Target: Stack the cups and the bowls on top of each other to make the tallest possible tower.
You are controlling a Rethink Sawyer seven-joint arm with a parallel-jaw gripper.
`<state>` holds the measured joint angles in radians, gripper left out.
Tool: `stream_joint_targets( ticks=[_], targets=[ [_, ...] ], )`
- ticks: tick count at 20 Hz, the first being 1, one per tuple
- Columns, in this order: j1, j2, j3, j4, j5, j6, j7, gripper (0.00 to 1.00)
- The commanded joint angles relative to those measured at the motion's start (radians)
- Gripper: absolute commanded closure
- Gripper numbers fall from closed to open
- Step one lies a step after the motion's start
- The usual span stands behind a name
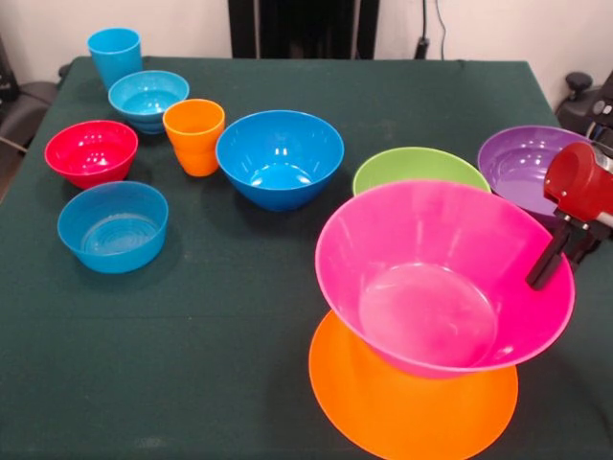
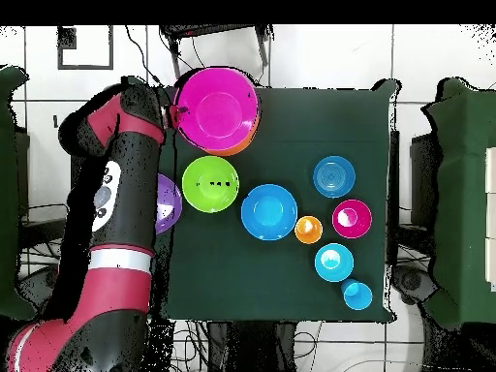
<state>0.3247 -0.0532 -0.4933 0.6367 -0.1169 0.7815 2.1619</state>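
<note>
Building has barely begun: the pink bowl [image 1: 445, 278] is held above the flat orange bowl [image 1: 412, 398] at lower right, the tool [image 1: 554, 261] clamped on its rim. Remaining bowls and cups stand apart; the orange bowl crowds the counter's [image 1: 239, 335] edge, with open room left.

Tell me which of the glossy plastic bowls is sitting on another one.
None yet; the large pink plastic bowl is held above the flat orange bowl by the gripper; all other bowls rest directly on the green tablecloth.
</note>
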Motion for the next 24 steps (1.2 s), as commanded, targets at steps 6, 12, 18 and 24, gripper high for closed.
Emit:
stream_joint_targets(
  ticks=[6,12,18,24],
  targets=[
    [0.003,0.008,0.07,0.141,-0.096,-0.052,-0.116,1.0],
    [0.007,0.008,0.071,0.145,-0.099,-0.071,-0.1,1.0],
    [0.013,0.012,0.065,0.133,-0.109,-0.079,-0.089,1.0],
    [0.013,0.008,0.07,0.141,-0.108,-0.076,-0.075,1.0]
  ],
)
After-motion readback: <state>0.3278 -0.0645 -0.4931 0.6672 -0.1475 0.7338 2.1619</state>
